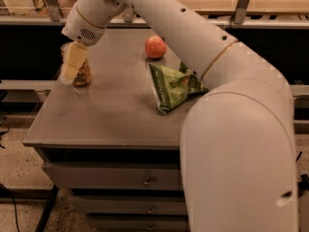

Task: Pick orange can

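Observation:
The orange can [84, 74] stands upright near the table's left edge, its gold side with pale print showing. My gripper [71, 67] hangs down from the white arm [159, 18], right in front of the can, and covers its left part and most of its top rim. It sits at the can's height, close to or touching it; I cannot tell which.
A round orange-red fruit [155, 47] lies at the back middle of the grey table [106, 115]. A green chip bag [175, 86] lies to the right of centre. My arm's large white body [241, 153] fills the right foreground. Drawers [145, 180] are below the tabletop.

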